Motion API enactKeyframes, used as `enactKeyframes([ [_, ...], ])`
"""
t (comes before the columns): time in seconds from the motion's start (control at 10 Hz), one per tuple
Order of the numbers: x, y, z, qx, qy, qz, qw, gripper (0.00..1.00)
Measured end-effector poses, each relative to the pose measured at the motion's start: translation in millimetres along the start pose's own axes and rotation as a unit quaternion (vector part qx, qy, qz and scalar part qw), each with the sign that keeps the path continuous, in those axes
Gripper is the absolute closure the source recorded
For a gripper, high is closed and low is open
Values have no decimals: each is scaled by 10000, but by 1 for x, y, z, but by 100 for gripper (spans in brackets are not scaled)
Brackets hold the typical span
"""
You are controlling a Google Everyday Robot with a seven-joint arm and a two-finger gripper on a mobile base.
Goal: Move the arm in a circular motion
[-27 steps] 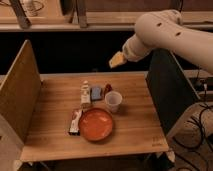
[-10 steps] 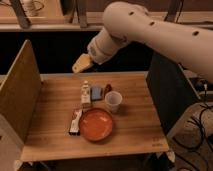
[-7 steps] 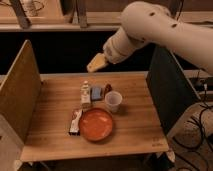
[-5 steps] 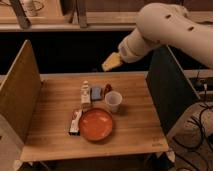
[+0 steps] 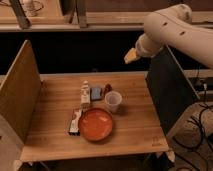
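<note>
Reaching in from the upper right of the frame, our thick cream-white jointed arm [image 5: 172, 31] hangs above the wooden table [image 5: 135, 127], its tan wedge-shaped gripper [image 5: 131, 55] right of centre, well above the clear plastic cup [image 5: 113, 101] and orange plate [image 5: 95, 124].

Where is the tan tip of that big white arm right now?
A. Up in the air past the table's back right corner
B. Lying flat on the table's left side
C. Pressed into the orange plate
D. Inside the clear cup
A: the gripper on the arm hangs above the table, far from the plate and cup.
</note>
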Motion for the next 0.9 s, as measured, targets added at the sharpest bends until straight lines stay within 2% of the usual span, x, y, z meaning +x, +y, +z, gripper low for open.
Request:
enactKeyframes([
  [0.1, -18, 15, 11, 31, -26, 23, 10000, 29],
  [0.2, -29, 33, 16, -33, -42, -11, 10000, 29],
  [0.3, -38, 65, 20, -209, -53, -118, 9997, 29],
  [0.4, -42, 112, 18, -529, -72, -318, 9981, 29],
  [0.5, -39, 144, 12, -774, -100, -518, 9956, 29],
  [0.6, -30, 189, 1, -1145, -142, -818, 9899, 29],
  [0.7, -19, 217, -10, -1424, -163, -1037, 9842, 29],
  [0.9, 1, 238, -29, -1733, -188, -1351, 9754, 29],
])
